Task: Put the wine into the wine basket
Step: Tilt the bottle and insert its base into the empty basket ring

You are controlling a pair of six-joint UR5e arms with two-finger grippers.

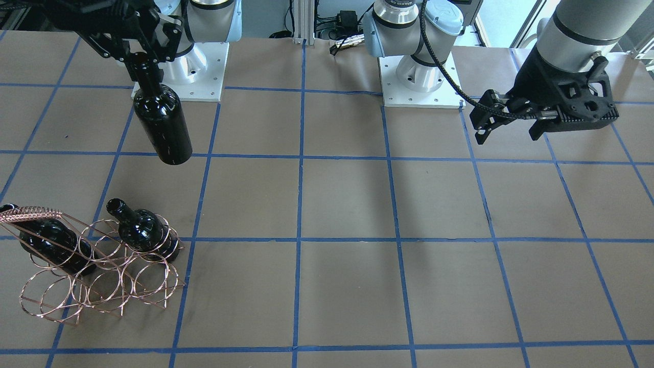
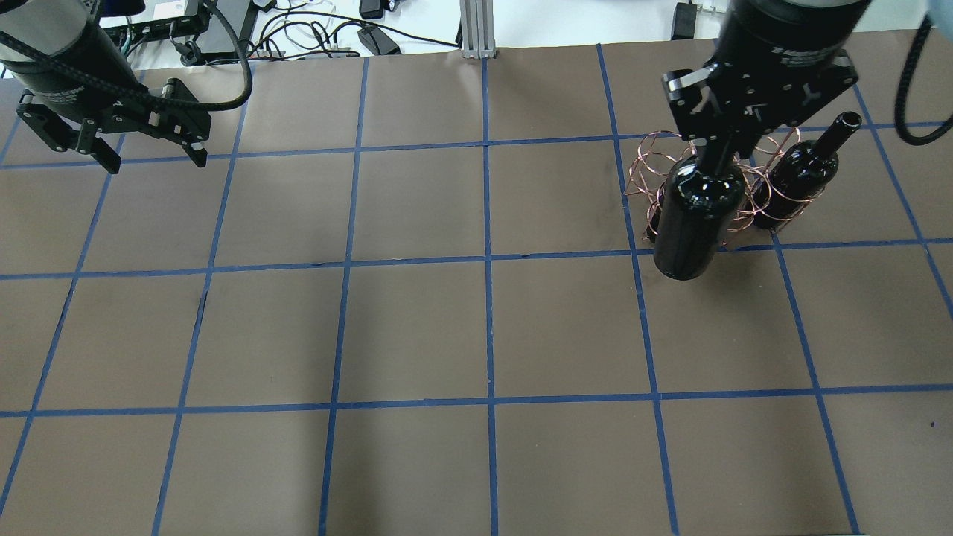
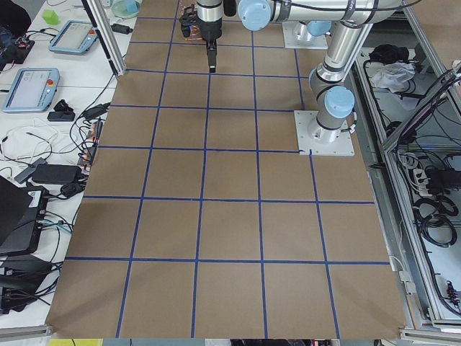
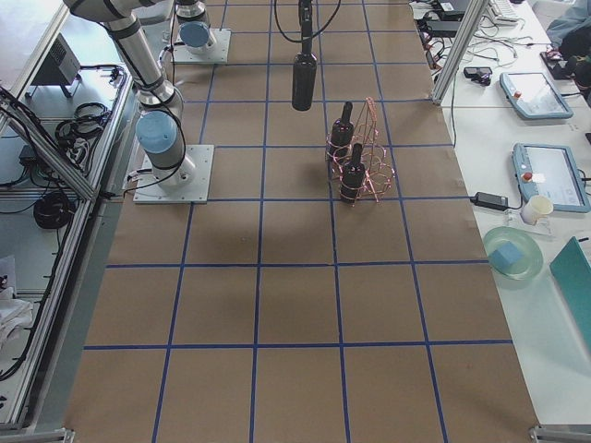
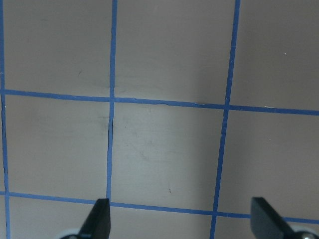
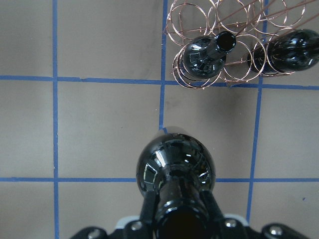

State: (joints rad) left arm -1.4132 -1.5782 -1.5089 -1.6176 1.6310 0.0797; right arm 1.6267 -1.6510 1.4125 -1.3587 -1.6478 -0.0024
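Note:
My right gripper (image 2: 716,151) is shut on the neck of a glossy black wine bottle (image 2: 695,217) and holds it upright in the air, clear of the table. It hangs on the robot's side of the copper wire wine basket (image 2: 744,195). In the front view the held bottle (image 1: 162,125) is above and behind the basket (image 1: 102,278). Two look-alike bottles (image 1: 140,230) (image 1: 51,244) lie in the basket's rings, necks up. The right wrist view shows the held bottle (image 6: 175,167) below and the basket (image 6: 219,25) ahead. My left gripper (image 2: 123,152) is open and empty, far off.
The table (image 2: 476,327) is brown paper with a blue tape grid. The two arm bases (image 1: 420,82) (image 1: 194,71) stand at the robot's edge. The left wrist view shows only bare paper (image 5: 164,144) between the open fingertips (image 5: 99,219).

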